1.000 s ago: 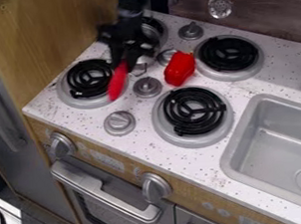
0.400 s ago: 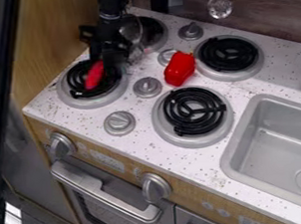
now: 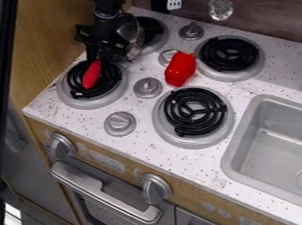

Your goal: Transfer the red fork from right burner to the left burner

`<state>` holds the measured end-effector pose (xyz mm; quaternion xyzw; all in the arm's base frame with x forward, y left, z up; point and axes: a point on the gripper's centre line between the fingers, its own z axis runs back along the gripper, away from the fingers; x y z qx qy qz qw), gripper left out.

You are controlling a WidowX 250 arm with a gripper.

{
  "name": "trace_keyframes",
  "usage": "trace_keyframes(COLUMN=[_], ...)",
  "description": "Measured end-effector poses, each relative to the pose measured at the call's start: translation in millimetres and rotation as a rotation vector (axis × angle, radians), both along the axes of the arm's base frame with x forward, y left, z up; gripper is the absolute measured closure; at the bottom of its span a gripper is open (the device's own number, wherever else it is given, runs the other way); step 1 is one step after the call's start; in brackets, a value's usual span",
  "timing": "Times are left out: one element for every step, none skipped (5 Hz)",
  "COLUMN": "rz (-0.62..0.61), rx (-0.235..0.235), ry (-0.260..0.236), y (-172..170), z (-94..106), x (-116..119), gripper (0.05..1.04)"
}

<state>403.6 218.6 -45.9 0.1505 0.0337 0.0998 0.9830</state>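
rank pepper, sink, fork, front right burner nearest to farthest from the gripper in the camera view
From the gripper:
1. fork, just below it, over the front left burner
2. pepper, to the right
3. front right burner, right and lower
4. sink, far right

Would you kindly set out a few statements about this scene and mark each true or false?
1. The red fork is over the front left burner. True.
2. The sink is to the right of the red pepper. True.
3. The red pepper is in the sink. False: it is on the stovetop.
4. The pincer is over the front right burner. False: it is at the front left burner.
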Motion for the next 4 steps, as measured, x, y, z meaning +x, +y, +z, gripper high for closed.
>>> trace_keyframes(rz=[-0.01, -0.029, -0.018, -0.022], rx=[-0.035, -0.062, -0.075, -0.088], ry=[0.001, -0.019, -0.06, -0.063], y=[-4, -16, -25, -32], z=[1.6, 7.0, 32.9, 36.3], x=[-14, -32, -40, -50], gripper=[0.41, 0.141, 0.085, 0.086])
